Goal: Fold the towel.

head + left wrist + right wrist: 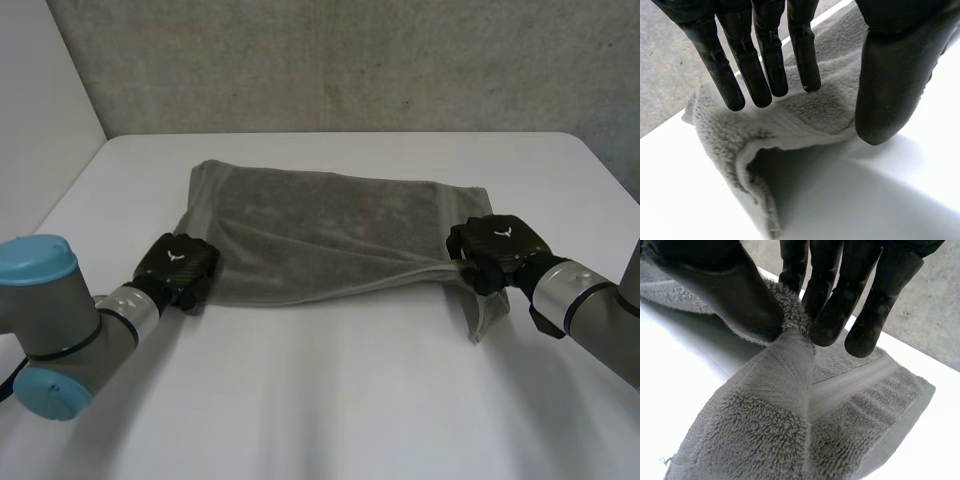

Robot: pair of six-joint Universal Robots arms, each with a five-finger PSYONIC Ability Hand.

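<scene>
Left hand (178,265) is open and right hand (500,245) pinches towel (320,230) on table (330,390).

A grey terry towel (330,235) lies spread wide and rumpled, near edge lifted at both ends, right corner drooping.

A smooth white table (330,400) with rounded far corners carries one thing: a grey terry-cloth towel (320,235). It lies spread across the far half, long side running left to right, rumpled, its near edge raised off the surface at both ends.
</scene>
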